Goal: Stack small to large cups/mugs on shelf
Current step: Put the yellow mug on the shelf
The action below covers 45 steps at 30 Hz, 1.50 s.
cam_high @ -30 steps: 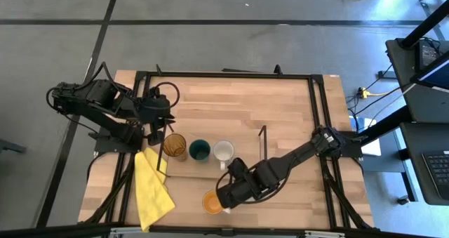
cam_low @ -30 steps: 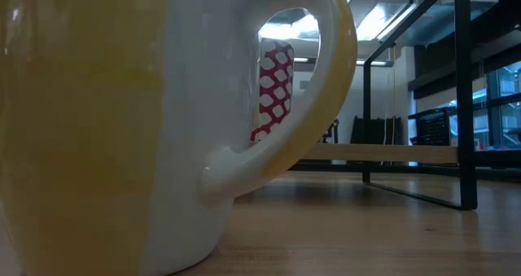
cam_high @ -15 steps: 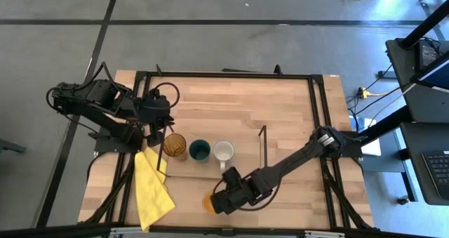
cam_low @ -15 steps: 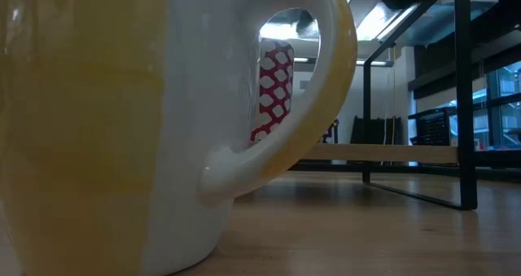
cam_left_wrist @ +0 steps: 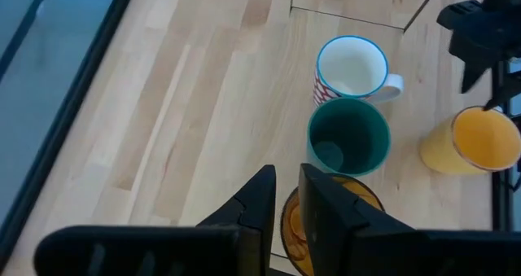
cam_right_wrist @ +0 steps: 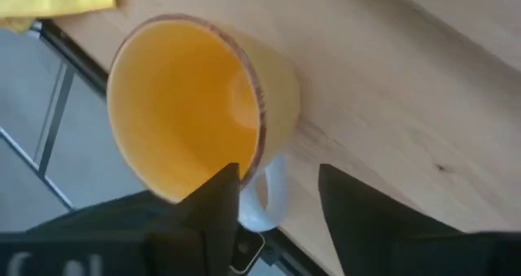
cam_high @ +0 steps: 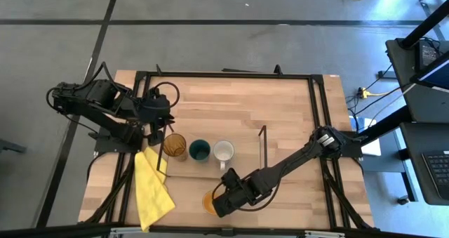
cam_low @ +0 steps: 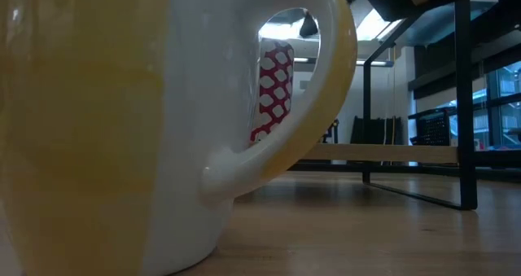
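Right gripper jaws wide, straddled orange mug handle at desk's front edge. You risked knocking mug off edge.

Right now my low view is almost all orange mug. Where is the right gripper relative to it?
Observer: The right gripper is open at the orange mug, with one finger on either side of the handle.
Operator: Is the mug on the shelf yet?
Observer: No. It stands on the table, off the shelf, near the table's edge.
Operator: What's on the shelf?
Observer: The amber tumbler, green cup and white mug stand in a row. The left gripper waits by the tumbler.
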Available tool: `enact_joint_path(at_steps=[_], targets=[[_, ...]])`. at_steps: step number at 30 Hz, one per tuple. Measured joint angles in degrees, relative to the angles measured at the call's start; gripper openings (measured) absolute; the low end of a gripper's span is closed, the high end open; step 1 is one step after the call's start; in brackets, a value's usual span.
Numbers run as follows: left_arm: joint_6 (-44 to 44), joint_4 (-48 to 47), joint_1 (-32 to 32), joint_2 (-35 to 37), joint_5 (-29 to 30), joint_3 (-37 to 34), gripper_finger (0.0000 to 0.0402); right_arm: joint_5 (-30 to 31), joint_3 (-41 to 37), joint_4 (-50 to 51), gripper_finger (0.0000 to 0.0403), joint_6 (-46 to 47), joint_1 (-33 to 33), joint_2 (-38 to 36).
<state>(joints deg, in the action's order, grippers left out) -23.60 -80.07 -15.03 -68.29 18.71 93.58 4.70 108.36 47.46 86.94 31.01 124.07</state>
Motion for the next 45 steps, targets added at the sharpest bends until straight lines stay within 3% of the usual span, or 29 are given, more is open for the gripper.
enact_joint_path(at_steps=[9, 28, 45], targets=[[0.2, 0.0, 0.0, 0.0, 0.2, 0.0, 0.0051, -1.4, 0.0, -2.7, 0.0096, -3.2, -1.0, 0.0], [0.3, -0.5, 0.0, 0.0, 0.2, 0.0, 0.0051, -1.3, 0.0, -4.9, 0.0144, -3.3, -2.3, 1.4], [0.2, -0.5, 0.0, 0.0, 0.1, 0.0, 0.0051, -1.0, 0.0, -4.2, 0.0054, -3.2, -1.9, 3.3]])
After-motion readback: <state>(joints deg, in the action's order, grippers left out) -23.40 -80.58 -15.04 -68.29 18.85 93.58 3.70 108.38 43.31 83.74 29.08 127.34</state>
